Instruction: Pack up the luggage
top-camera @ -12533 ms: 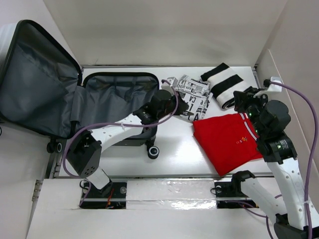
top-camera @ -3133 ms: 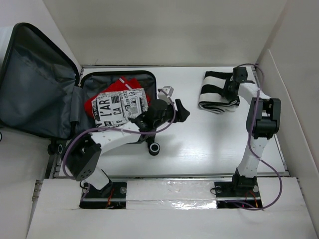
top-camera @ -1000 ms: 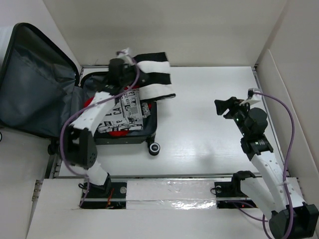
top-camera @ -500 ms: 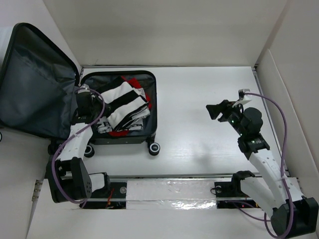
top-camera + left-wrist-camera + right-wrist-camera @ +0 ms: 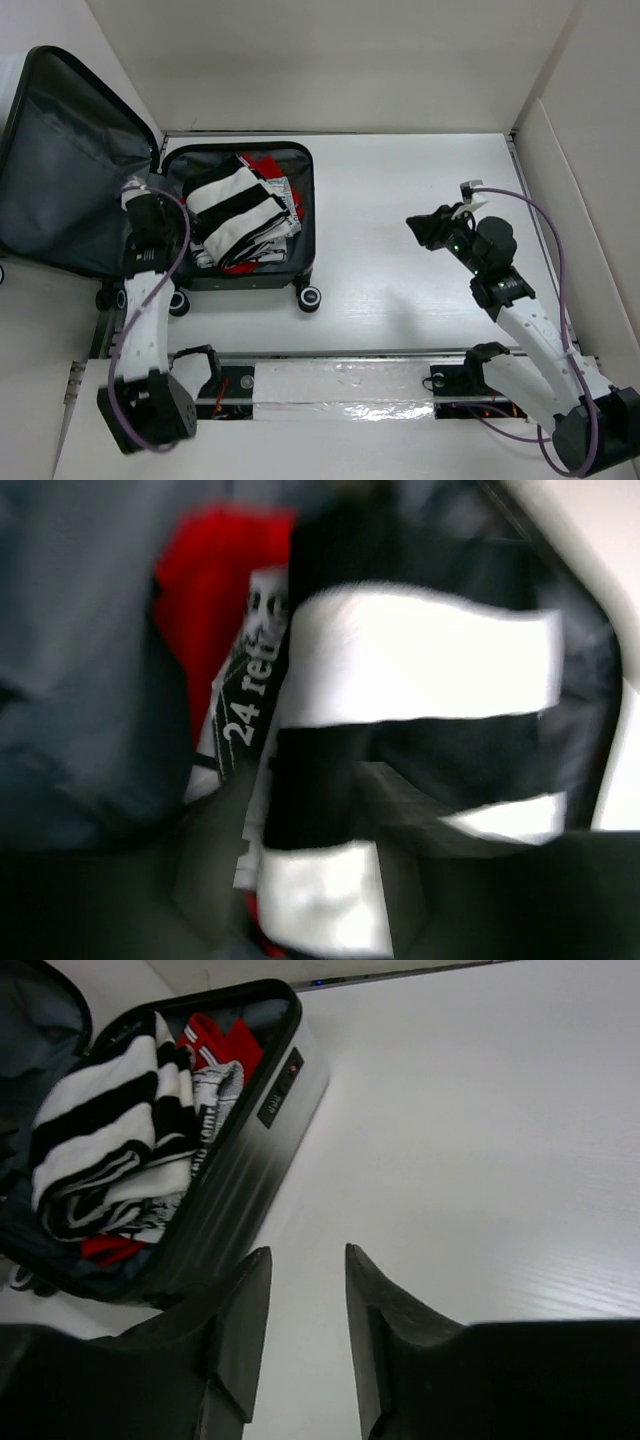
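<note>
On the left end of the white table point(image 5: 400, 180) the open, grey-lined black-to-white hard-shell suitcase point(image 5: 309, 215) is laid, a striped black-and-white garment point(image 5: 235, 205) uppermost. At the table's left edge the left gripper point(image 5: 155, 210) is seen, its grip impossible to tell. Over the table's right half the right gripper point(image 5: 305, 1260) is held parted, empty.

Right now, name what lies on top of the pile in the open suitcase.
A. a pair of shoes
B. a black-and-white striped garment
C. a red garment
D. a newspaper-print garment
B: the striped garment lies uppermost in the luggage, with the red garment and the printed garment showing only at its edges.
</note>
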Tool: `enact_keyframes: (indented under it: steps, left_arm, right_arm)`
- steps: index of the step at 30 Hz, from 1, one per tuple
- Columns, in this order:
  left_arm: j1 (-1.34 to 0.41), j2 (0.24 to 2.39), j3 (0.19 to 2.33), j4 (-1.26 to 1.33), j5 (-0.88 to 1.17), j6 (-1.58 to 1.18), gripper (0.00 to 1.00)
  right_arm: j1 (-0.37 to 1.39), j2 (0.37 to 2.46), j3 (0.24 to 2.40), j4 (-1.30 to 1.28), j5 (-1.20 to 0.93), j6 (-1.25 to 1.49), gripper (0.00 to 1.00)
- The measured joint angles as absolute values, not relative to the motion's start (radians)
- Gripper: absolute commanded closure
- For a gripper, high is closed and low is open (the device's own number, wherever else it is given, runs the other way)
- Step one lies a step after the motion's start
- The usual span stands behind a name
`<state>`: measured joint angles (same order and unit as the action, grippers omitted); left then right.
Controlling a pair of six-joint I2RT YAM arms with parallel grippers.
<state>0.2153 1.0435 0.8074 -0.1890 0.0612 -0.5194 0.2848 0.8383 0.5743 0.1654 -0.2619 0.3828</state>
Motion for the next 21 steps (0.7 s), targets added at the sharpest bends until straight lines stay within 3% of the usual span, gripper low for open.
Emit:
enact_keyframes:
  steps: [2, 3, 7, 11, 15, 16, 18, 21]
  left_arm:
    - [0.216, 0.91, 0.826, -0.23, -0.003, -0.516, 0.95]
    - [0.215, 0.836, 0.843, -0.255, -0.044, -0.513, 1.0]
    - [0.201, 0.649, 0.945, -0.345, -0.264, -0.519, 1.0]
    - [0.192, 0.593, 0.928, -0.451, -0.585, -0.587, 1.0]
    - [0.176, 0.596, 0.849, -0.564, -0.816, -0.64, 0.56]
    - [0.175, 0.599, 0.834, -0.57, -0.853, -0.642, 0.45]
    - [0.174, 0.611, 0.825, -0.574, -0.917, -0.638, 0.4]
    - [0.197, 0.672, 0.83, -0.571, -0.996, -0.642, 0.42]
  right_arm:
    - [0.299, 0.837, 0.574, 0.168, -0.26, 0.381, 0.96]
    - [0.305, 0.837, 0.575, 0.166, -0.26, 0.381, 0.98]
    - [0.316, 0.846, 0.575, 0.167, -0.263, 0.381, 0.96]
    - [0.316, 0.889, 0.58, 0.165, -0.271, 0.381, 0.92]
    - [0.317, 0.924, 0.582, 0.165, -0.298, 0.381, 0.82]
    - [0.318, 0.926, 0.582, 0.164, -0.304, 0.381, 0.75]
    - [0.329, 0.924, 0.583, 0.164, -0.304, 0.376, 0.68]
    - [0.358, 0.921, 0.592, 0.162, -0.296, 0.366, 0.65]
